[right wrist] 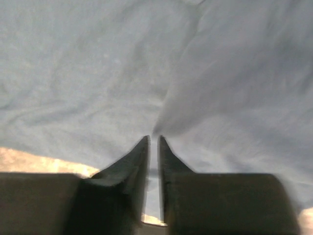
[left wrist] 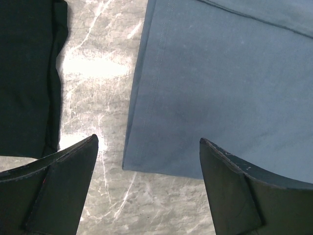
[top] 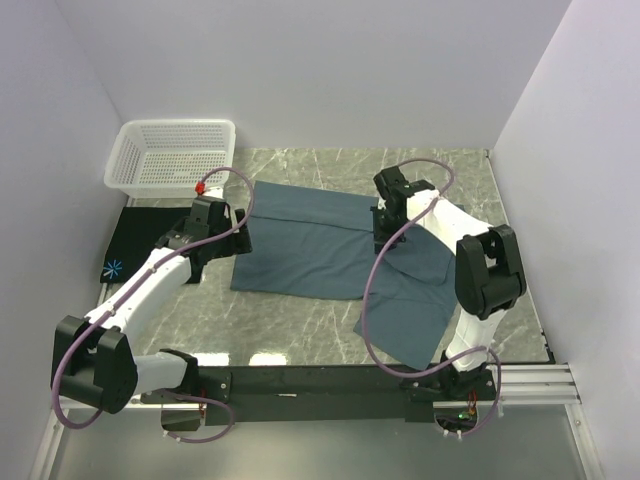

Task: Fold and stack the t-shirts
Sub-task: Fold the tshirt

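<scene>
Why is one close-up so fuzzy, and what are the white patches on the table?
Right wrist view: soft and blurred, with the blue shirt very close to the lens. Left wrist view: sharp, with light glaring off the table. Top view: sharp, the same glare at the table's near edge.

surface: marble table | on it: slate-blue t-shirt | black t-shirt | white basket

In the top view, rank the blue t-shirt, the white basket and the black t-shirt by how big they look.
Largest: slate-blue t-shirt.
Then white basket and black t-shirt, too alike to rank; the black one is partly hidden.
</scene>
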